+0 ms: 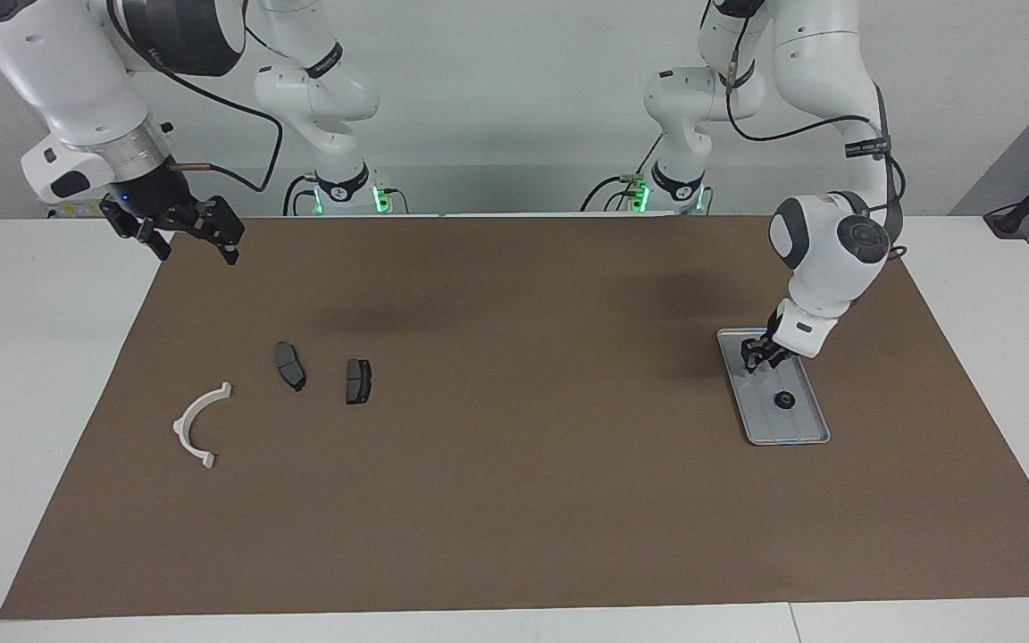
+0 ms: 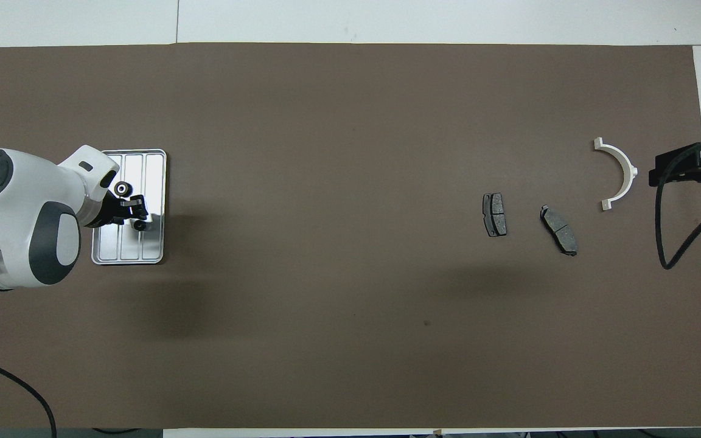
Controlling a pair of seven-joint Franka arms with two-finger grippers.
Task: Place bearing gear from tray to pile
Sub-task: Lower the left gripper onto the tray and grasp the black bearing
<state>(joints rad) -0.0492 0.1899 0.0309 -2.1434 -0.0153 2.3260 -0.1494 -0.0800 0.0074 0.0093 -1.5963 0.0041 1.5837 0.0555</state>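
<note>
The silver tray (image 1: 796,427) (image 2: 128,246) lies at the left arm's end of the mat. Two small dark bearing gears sit in it. One gear (image 1: 783,400) (image 2: 122,188) lies free in the tray's middle. My left gripper (image 1: 757,362) (image 2: 136,214) is down in the tray at the smaller gear (image 2: 139,225), which shows just past its tips from overhead. The pile is at the right arm's end: a white half-ring bracket (image 1: 200,424) (image 2: 618,173) and two dark pads (image 1: 289,366) (image 1: 358,381). My right gripper (image 1: 197,254) (image 2: 655,173) hangs open above the mat's side edge near the pile.
A brown mat (image 1: 514,500) covers most of the white table (image 1: 41,375). A black cable (image 2: 679,243) loops down from the right arm above the mat's edge. Both arm bases (image 1: 345,192) stand at the robots' edge.
</note>
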